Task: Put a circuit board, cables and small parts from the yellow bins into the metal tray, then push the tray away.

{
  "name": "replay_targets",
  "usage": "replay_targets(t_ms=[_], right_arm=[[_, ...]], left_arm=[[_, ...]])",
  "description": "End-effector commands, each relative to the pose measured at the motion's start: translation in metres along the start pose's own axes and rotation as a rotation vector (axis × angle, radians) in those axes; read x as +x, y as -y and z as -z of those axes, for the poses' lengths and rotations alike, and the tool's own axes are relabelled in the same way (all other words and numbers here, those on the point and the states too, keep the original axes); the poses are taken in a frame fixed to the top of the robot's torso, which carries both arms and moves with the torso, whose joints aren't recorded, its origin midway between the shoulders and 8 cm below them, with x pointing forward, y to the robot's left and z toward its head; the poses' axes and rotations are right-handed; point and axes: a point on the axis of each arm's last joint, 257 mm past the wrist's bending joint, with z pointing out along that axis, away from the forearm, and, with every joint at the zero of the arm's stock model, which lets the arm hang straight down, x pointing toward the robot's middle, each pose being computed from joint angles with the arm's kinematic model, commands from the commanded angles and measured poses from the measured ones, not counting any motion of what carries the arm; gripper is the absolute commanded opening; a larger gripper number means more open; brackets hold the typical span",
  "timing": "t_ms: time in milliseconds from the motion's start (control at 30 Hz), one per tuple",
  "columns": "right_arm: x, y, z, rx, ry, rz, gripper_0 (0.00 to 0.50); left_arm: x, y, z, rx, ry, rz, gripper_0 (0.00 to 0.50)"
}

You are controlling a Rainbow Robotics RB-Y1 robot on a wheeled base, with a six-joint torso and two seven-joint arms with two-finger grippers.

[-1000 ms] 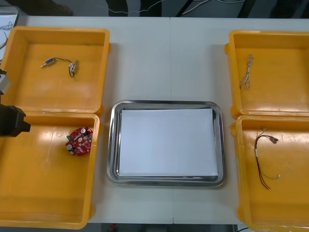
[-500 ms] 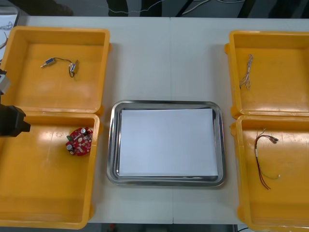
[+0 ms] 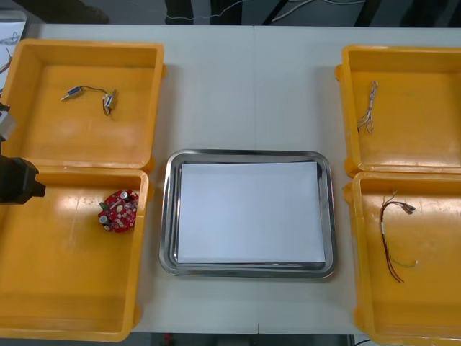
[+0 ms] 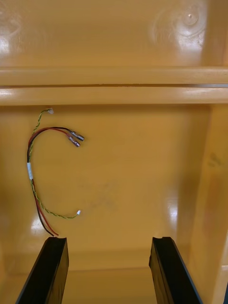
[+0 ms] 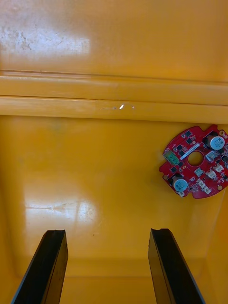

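Presently, left end effector (image 5: 107, 232) gapes wide, circuit board (image 5: 190, 168) ahead; right end effector (image 4: 108, 240) wide, cable (image 4: 30, 166) ahead.

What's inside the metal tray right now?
A white sheet lines the metal tray; nothing lies on it. The sheet hides the tray floor. Left gripper open over near left bin, right gripper open over near right bin.

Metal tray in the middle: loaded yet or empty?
Empty. The shiny metal tray shows a bare white inside; the round red circuit board and red and yellow cable lie in their yellow bins.
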Motion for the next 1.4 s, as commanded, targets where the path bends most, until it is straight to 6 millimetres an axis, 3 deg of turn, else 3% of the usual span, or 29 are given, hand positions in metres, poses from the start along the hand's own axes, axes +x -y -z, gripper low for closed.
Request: replay_targets(t_ms=[33,1400], right_arm=[[-0.0099,0.0056,0.0128,0.033,0.023,0.084,0.5],[-0.0099,0.0056,0.0128,0.033,0.023,0.084,0.5]], left_arm=[[-0.0056,-0.0119,0.0089,-0.048,0.014,0.077,0.5],[-0.0056,-0.0119,0.0089,-0.048,0.014,0.077,0.5]])
